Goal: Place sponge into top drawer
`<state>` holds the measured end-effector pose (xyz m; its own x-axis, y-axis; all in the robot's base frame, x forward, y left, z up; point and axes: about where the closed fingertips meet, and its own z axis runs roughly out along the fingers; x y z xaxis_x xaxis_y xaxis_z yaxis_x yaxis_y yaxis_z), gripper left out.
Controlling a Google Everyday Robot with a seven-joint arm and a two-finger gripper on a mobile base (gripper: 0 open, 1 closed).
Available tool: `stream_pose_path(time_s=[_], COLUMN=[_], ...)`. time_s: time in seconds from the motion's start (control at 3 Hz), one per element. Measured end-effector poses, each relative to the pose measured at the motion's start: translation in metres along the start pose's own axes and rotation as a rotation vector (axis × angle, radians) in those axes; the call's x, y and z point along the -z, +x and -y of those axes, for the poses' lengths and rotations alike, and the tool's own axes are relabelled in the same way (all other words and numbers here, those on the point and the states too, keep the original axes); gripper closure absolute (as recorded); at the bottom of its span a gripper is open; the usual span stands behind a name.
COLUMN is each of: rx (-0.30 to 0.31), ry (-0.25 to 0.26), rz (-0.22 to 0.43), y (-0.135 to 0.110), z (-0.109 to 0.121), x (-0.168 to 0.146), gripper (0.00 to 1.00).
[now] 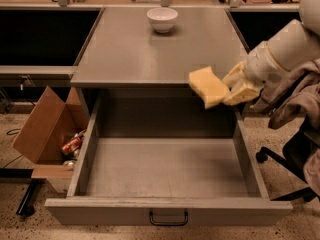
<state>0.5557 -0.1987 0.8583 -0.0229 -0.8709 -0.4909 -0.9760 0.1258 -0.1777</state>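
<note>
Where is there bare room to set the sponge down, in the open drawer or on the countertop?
The top drawer floor is bare from wall to wall. The countertop is free everywhere in front of the white bowl. It is crowded only at the countertop's front right corner, where the gripper holds the sponge.
</note>
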Motion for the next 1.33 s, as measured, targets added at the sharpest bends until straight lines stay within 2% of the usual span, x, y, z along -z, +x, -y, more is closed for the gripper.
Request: stream_pose_path(time_s=[0.33, 0.67, 1.0, 1.33], rx=[0.045, 0.02, 0.008, 0.019], ry=[-0.04, -0.112, -0.18, -0.242], rz=[-0.022, -0.059, -0.109, -0.174], y=[0.016, 0.049, 0.068, 0.071], z=[-0.044, -0.073, -0.088, -0.096], x=[-0.017, -0.049, -0.085, -0.122], gripper=[1.0, 1.0, 1.0, 1.0])
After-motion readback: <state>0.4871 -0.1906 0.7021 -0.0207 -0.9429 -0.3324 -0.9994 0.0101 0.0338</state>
